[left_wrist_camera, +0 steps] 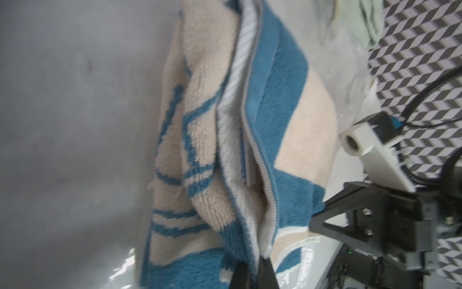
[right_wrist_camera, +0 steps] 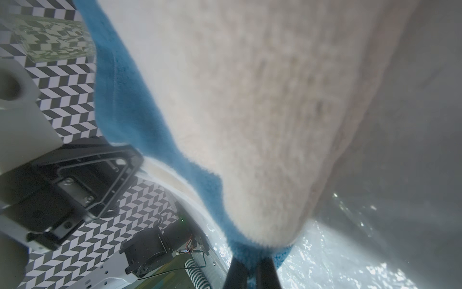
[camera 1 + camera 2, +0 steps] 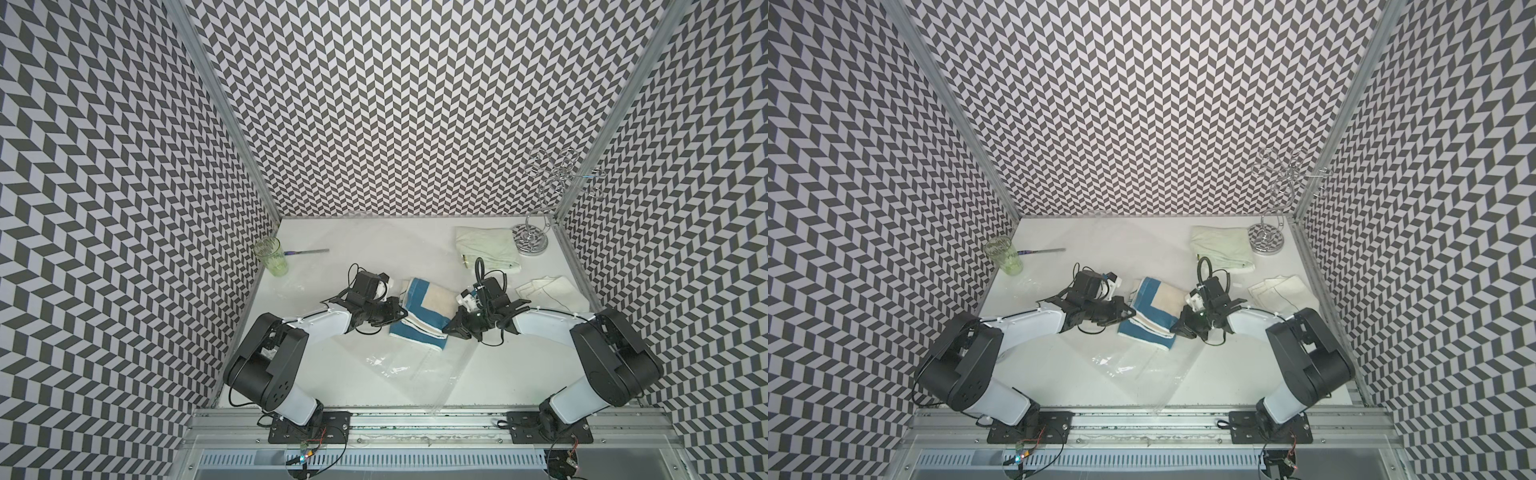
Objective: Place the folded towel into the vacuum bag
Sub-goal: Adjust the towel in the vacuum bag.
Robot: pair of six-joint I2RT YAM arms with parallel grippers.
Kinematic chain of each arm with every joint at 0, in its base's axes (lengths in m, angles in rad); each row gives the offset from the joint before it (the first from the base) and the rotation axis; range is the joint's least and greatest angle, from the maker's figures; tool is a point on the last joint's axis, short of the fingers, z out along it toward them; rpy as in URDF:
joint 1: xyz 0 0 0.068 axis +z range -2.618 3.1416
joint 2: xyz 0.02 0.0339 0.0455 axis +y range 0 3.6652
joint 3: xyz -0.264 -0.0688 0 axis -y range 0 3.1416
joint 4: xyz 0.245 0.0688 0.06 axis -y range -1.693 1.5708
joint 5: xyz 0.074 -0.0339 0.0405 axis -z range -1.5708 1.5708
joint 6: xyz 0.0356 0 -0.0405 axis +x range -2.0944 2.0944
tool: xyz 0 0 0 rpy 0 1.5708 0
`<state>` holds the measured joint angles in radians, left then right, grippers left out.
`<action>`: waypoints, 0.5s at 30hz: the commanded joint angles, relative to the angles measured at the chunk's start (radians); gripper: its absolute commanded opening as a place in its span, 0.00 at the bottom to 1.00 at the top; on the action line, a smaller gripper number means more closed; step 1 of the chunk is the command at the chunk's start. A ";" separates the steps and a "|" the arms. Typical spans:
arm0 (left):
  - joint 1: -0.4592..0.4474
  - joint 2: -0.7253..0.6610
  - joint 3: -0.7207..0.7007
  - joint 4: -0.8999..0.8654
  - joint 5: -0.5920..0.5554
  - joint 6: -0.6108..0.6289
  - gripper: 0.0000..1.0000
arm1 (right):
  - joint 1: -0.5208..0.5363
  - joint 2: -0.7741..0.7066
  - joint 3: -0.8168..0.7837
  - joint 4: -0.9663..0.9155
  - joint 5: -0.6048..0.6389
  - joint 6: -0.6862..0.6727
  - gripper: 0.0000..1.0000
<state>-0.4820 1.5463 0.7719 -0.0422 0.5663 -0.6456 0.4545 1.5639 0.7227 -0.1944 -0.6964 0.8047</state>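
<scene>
Blue-and-cream terry, the folded towel [image 3: 422, 309] sits mid-tabletop [image 3: 519, 374], stretched between the two arms. The left pincer [image 3: 402, 312] is clamped on its left edge and the right pincer [image 3: 449, 326] on its right near corner. Both wrist views show the fingers pinched tight on cloth. The vacuum bag [image 3: 415, 370] lies flat and glossy under the towel and spreads to the near edge. Whether the towel is inside the plastic cannot be told.
</scene>
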 commanded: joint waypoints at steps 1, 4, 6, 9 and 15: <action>0.002 -0.072 0.076 -0.049 0.053 0.057 0.00 | -0.007 -0.086 0.082 -0.015 -0.007 0.001 0.01; 0.036 -0.129 0.039 -0.078 0.093 0.073 0.00 | -0.001 -0.132 0.105 -0.019 -0.022 0.037 0.00; 0.060 -0.161 -0.002 -0.085 0.131 0.079 0.00 | 0.011 -0.151 0.108 -0.016 -0.033 0.053 0.00; 0.078 -0.196 -0.057 -0.096 0.149 0.092 0.00 | 0.045 -0.163 0.099 0.000 -0.039 0.081 0.00; 0.090 -0.202 -0.157 -0.055 0.158 0.077 0.00 | 0.126 -0.132 0.004 0.090 -0.014 0.139 0.00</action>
<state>-0.3962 1.3529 0.6426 -0.0963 0.6941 -0.5800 0.5591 1.4136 0.7757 -0.1715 -0.7147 0.9005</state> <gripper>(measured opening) 0.067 0.058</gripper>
